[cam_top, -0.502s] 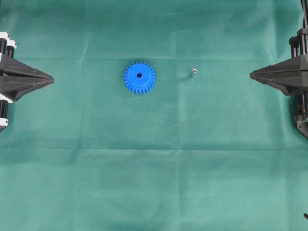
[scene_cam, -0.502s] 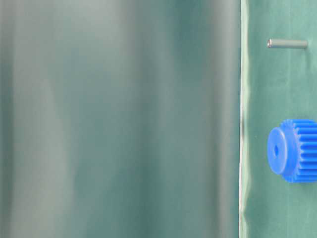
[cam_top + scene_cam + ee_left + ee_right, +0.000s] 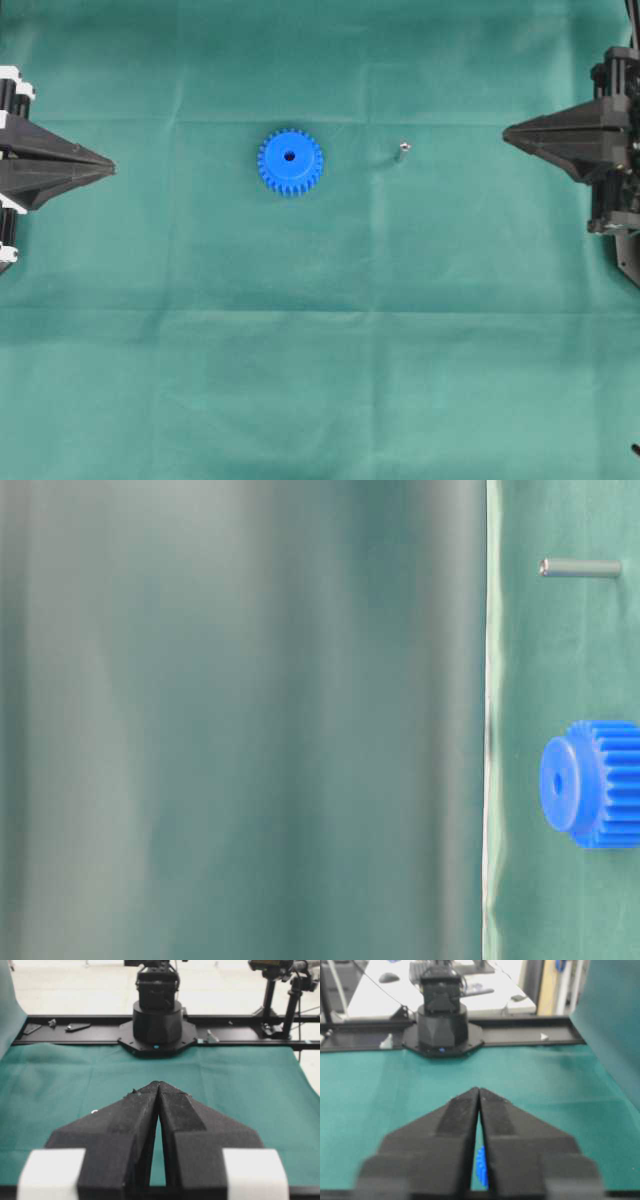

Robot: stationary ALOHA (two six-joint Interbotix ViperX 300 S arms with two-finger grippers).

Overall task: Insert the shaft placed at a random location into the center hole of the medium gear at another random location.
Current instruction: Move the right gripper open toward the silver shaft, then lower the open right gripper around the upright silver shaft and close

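The medium gear (image 3: 290, 162) is bright blue and lies flat on the green cloth, left of centre, with its dark center hole (image 3: 290, 156) facing up. It also shows at table level (image 3: 594, 783), and a sliver of it (image 3: 481, 1164) shows between the right fingers. The shaft (image 3: 402, 150), a tiny silver pin, stands on the cloth to the gear's right; it also shows at table level (image 3: 580, 568). My left gripper (image 3: 108, 166) is shut and empty at the far left edge. My right gripper (image 3: 508, 134) is shut and empty at the far right, well apart from the shaft.
The green cloth (image 3: 320, 330) covers the table. The opposite arm's base (image 3: 157, 1020) stands at the far end in the left wrist view, and the other base (image 3: 442, 1022) in the right wrist view. A cloth backdrop (image 3: 240, 720) fills the left of the table-level view.
My right gripper has moved a little leftward and up in the overhead view, toward the shaft. The left gripper, gear and shaft have not moved.
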